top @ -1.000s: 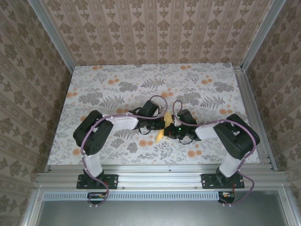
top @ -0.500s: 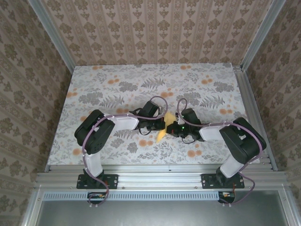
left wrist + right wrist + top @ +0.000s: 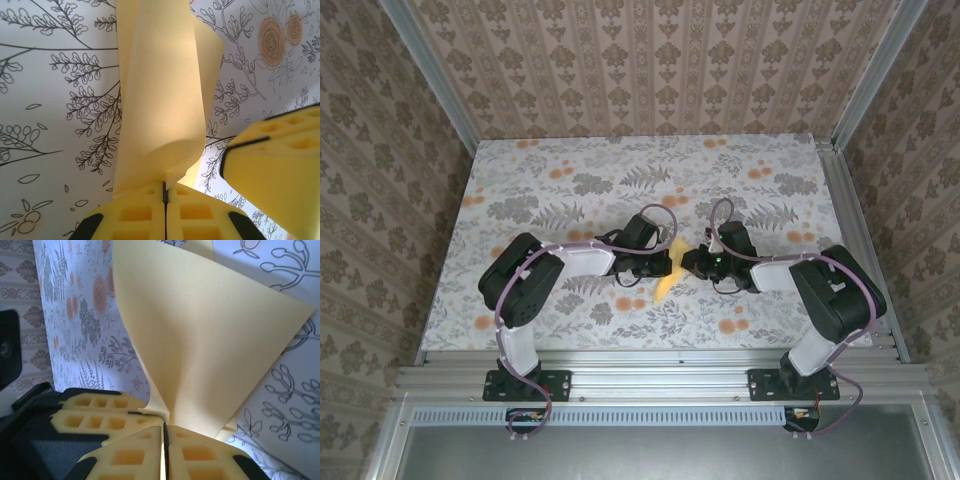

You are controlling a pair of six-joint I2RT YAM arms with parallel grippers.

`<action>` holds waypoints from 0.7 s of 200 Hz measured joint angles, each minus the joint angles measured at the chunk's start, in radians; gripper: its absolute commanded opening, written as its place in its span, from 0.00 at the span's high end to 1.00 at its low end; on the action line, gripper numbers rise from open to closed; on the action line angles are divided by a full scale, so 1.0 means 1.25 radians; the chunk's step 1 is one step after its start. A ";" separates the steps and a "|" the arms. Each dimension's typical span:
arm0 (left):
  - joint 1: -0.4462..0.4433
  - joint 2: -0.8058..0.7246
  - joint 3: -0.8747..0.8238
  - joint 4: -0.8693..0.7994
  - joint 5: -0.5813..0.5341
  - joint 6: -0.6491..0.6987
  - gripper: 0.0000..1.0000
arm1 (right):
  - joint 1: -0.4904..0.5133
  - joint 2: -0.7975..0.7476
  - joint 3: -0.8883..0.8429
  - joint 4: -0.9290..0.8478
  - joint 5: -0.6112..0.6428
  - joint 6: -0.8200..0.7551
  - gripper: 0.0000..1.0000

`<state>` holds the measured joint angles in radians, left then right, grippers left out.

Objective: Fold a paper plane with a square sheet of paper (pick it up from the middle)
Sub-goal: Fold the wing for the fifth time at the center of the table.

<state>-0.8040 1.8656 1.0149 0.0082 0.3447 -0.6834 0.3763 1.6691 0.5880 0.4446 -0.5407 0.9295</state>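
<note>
The mustard-yellow sheet of paper [image 3: 667, 274] hangs folded and curled between my two grippers over the middle of the table, its narrow tip pointing toward the near edge. My left gripper [image 3: 663, 262] is shut on it from the left. In the left wrist view the paper [image 3: 165, 90] rises from the closed left gripper [image 3: 164, 186], with a right finger [image 3: 275, 170] close beside. My right gripper [image 3: 688, 262] is shut on it from the right. The right wrist view has the paper [image 3: 210, 340] fanning out of the closed right gripper [image 3: 164, 427], and the left fingers [image 3: 100, 407] press alongside.
The floral tablecloth [image 3: 550, 190] covers the table, with small orange flower prints [image 3: 730, 325] scattered on it. Metal rails [image 3: 860, 230] and patterned walls close in the sides and back. Both arm bases [image 3: 520, 380] sit at the near edge.
My right gripper has drawn back to the right and slightly farther from the near edge. The paper's lower tip has stayed nearly where it was, at a slant. The left gripper has stayed in place.
</note>
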 measured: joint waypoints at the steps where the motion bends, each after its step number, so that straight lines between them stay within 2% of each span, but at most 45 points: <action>1: 0.000 0.000 0.000 0.000 0.000 0.000 0.93 | 0.000 0.002 0.001 0.001 -0.001 0.001 0.83; 89: 0.000 0.000 0.001 -0.001 0.014 0.028 0.91 | -0.010 0.063 0.052 0.058 -0.035 0.032 0.71; 140: 0.000 0.000 0.002 -0.002 0.021 0.042 0.90 | -0.010 0.081 0.075 0.032 -0.035 0.031 0.71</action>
<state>-0.8040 1.8656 1.0172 0.0055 0.3710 -0.6308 0.3634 1.7702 0.6815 0.4850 -0.5850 0.9684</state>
